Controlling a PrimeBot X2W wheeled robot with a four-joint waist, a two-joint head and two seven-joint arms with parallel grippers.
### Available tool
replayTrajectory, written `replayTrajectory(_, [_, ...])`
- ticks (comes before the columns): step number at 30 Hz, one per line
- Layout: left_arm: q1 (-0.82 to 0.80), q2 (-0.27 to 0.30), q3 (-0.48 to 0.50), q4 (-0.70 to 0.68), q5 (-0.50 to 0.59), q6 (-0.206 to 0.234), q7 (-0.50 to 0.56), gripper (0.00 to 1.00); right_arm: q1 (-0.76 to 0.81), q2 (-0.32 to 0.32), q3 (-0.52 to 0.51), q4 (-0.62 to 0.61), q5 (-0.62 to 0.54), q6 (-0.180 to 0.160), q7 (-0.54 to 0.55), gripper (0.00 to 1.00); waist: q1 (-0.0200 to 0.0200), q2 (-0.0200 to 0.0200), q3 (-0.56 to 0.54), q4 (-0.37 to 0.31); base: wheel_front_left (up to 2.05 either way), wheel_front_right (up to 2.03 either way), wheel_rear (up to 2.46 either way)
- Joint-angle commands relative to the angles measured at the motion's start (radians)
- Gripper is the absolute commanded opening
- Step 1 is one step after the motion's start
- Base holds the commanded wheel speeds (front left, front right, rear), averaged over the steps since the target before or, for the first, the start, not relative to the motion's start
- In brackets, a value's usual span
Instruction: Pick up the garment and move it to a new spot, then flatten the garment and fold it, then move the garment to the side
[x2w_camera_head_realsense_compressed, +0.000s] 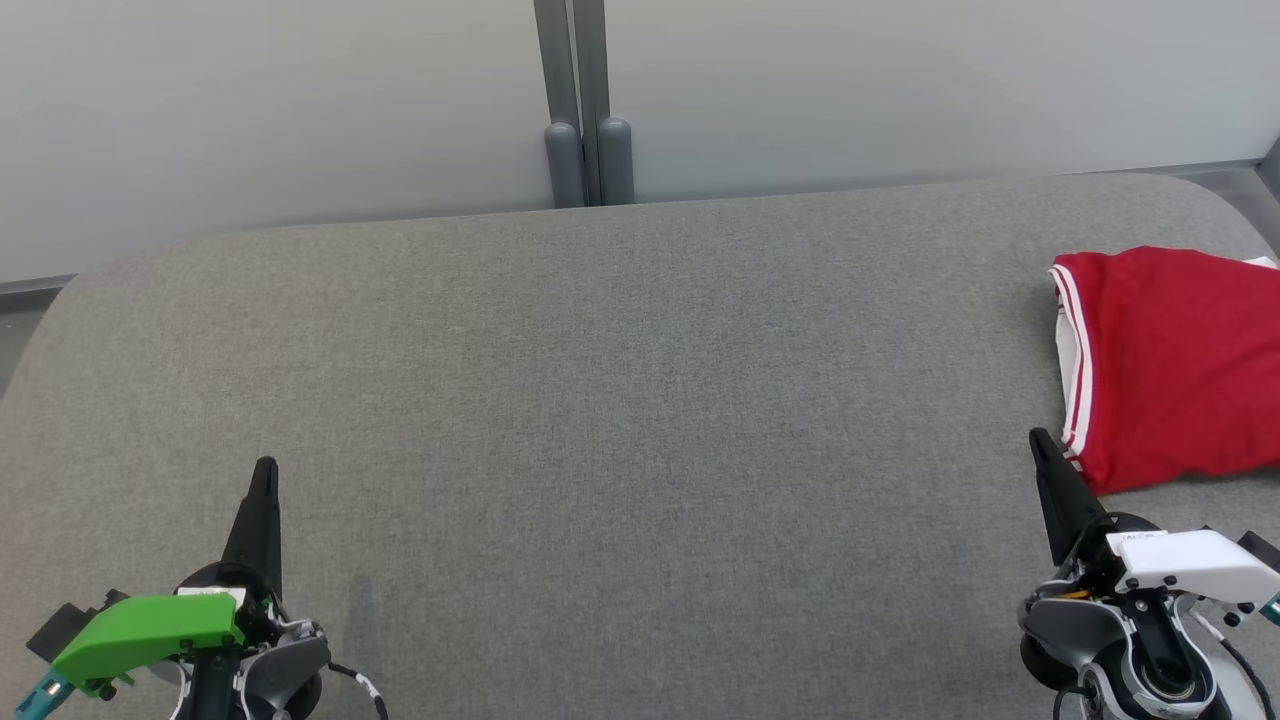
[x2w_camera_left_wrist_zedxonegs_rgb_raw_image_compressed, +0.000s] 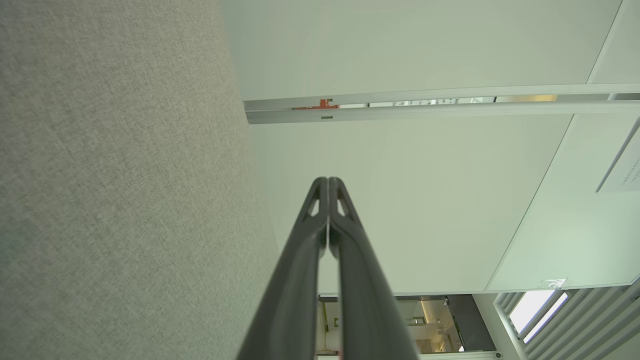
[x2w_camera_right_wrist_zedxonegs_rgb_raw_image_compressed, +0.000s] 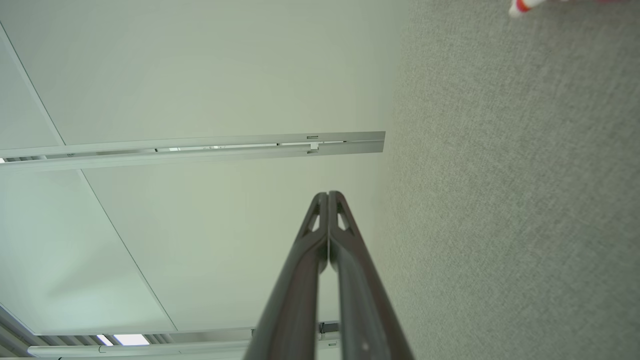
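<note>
Left gripper (x2w_camera_head_realsense_compressed: 265, 468) and right gripper (x2w_camera_head_realsense_compressed: 1038, 440) sit closed and empty over the near tabletop (x2w_camera_head_realsense_compressed: 640, 400). The folded red garment (x2w_camera_head_realsense_compressed: 1170, 370) lies at the right edge, where a careless nudge could push it off.

Grey fabric tabletop (x2w_camera_head_realsense_compressed: 600, 400): open middle.
Folded red white-striped garment (x2w_camera_head_realsense_compressed: 1170, 370) at right edge; pale wall panels (x2w_camera_head_realsense_compressed: 300, 100) behind.

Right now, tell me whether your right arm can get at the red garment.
Probably yes. The right gripper, shut, sits close beside the red garment at its near corner, with nothing but gray fabric surface between them. It would need to open first.
</note>
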Motion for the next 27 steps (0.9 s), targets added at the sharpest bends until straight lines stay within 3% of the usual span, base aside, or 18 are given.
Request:
replayTrajectory(1, [-0.012,0.006,0.003,0.001,0.002,-0.005,0.004,0.0,-0.006,-0.004,-0.001,-0.004,0.007,0.0,0.003,0.0,0.0,0.0,0.0,0.0,0.0,0.0,0.0])
replayTrajectory(27, [-0.012,0.005,0.003,0.001,0.003,-0.005,0.004,0.0,-0.006,-0.004,-0.001,-0.004,0.007,0.0,0.003,0.0,0.0,0.0,0.0,0.0,0.0,0.0,0.0])
